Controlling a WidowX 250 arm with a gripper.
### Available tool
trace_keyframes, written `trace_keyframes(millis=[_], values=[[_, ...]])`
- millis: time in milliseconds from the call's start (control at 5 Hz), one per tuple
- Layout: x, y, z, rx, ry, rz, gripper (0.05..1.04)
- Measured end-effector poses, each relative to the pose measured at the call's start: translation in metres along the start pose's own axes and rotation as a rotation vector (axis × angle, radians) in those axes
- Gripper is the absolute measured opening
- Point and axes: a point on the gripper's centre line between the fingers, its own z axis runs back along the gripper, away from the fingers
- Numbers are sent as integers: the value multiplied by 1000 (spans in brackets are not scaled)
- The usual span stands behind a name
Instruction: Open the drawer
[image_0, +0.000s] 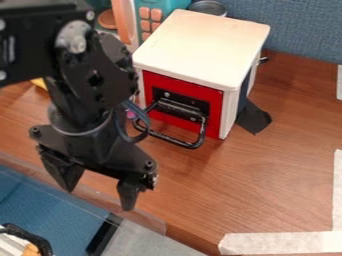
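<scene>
The jaws stand spread and released, with nothing between them. The drawer (214, 114), seemingly closed, sits in the front of the white box (200, 45). Its black looped handle (175, 140) juts out over the wooden table (280, 165), beyond the gripper (99, 199). Best to lower one finger inside the loop, then pull straight outward, gently, without scraping the wood or twisting the box.

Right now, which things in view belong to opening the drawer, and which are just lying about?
Job:
red drawer front
black loop handle
white box
gripper, open

Lying about:
teal toy with orange buttons, behind the box
round metal container
black scrap beside the box
pale tape
</scene>
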Motion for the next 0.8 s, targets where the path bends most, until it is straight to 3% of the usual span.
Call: trace_keyframes(millis=[200,400,600,800], values=[[-1,-1,-2,-3,7,12,999],[8,-1,-14,14,54,146,999],[25,-1,-18,32,75,394,999],[45,3,-16,15,45,601,999]])
